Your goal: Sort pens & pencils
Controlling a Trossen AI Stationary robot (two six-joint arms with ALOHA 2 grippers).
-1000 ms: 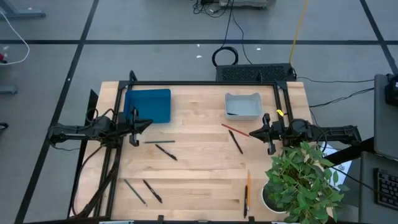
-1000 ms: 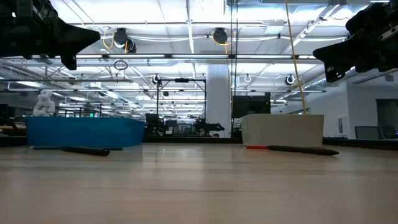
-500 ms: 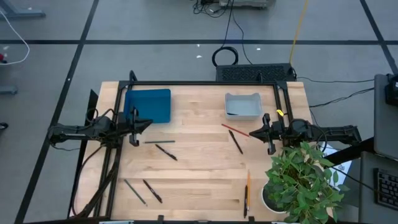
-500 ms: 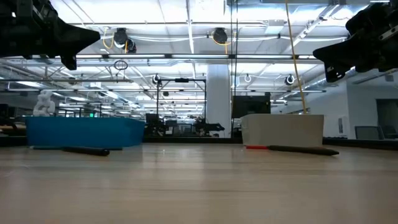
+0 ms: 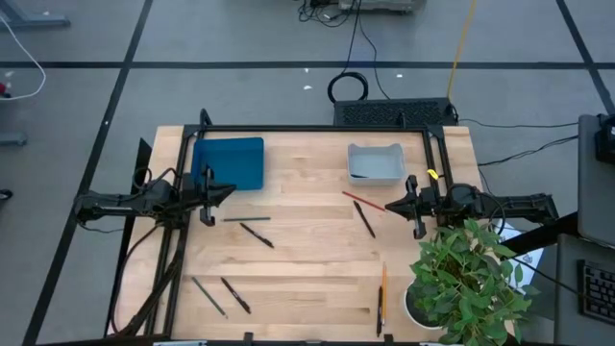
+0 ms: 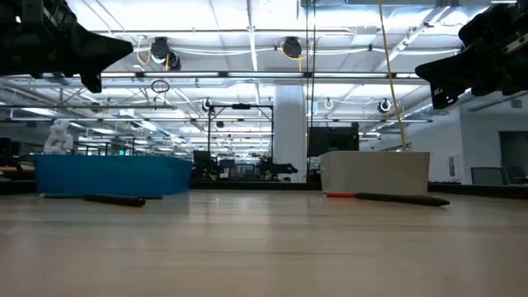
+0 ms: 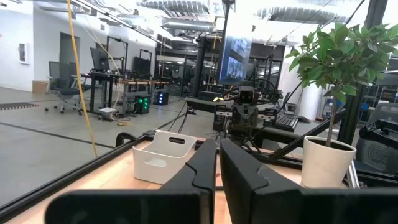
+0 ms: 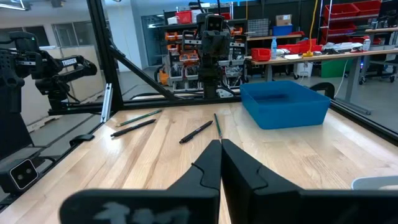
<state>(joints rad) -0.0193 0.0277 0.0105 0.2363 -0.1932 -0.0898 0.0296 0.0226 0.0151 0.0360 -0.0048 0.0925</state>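
A: Where do things stand?
B: Left gripper (image 5: pixel 227 192) and right gripper (image 5: pixel 390 206) hover at the table's sides, fingers together, holding nothing. Pens (image 5: pixel 257 234) and pencils lie mixed, left and right.
A: First move?
B: Open wide, drop straight over one stick's middle (across its length).
A: Bins?
B: Blue bin (image 5: pixel 231 161) looks empty; white bin (image 5: pixel 376 163) shows something dark inside, I can't tell what.

two black arms (cabled, angular)
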